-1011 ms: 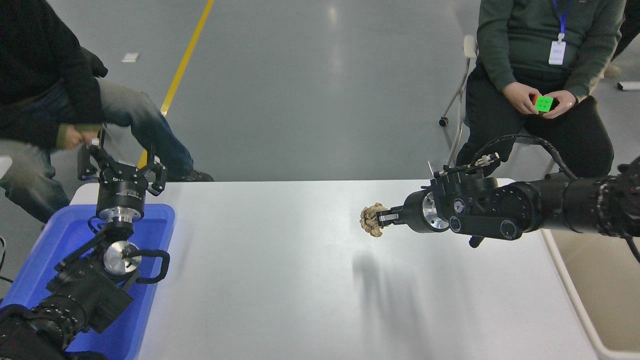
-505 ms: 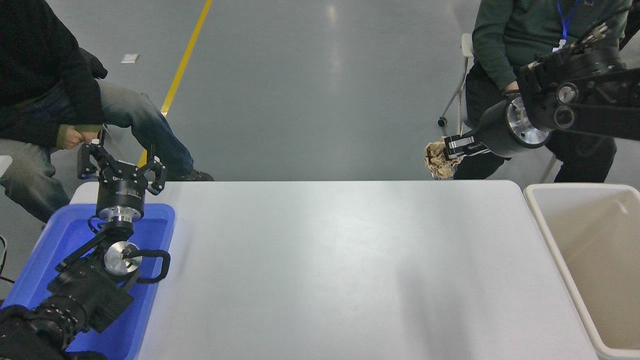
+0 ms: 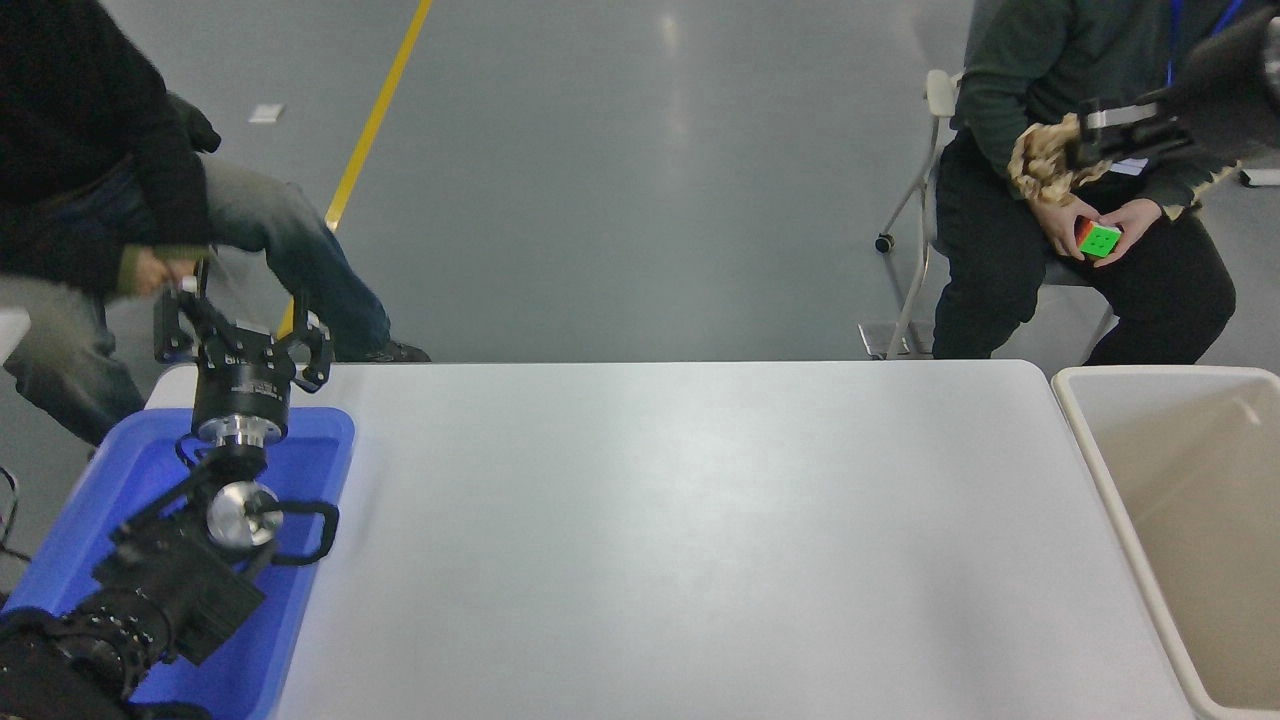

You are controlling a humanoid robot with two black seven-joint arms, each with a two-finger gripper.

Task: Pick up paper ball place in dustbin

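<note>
I have the right pincer (image 3: 1078, 150) raised high at the far right, well above the worktop (image 3: 680, 520), and it is clenched on the paper ball (image 3: 1040, 165). The ball hangs in the air at the fingertips, in front of a seated person (image 3: 1060, 80) who has a coloured cube (image 3: 1098, 238) in their hands. Most of the right arm is blurred and cut by the picture's edge, so I can make out little more than the fingers and the wrist.

The dustbin (image 3: 1090, 470) stands just beside the worktop's right edge, nearer to me than the ball and below it; the part of its inside that I can see is bare.

My left pincer (image 3: 243, 325) is parked at the near left over the blue bin (image 3: 310, 560), its fingers spread apart and gripping nothing. Another person (image 3: 90, 180) sits at the far left.
</note>
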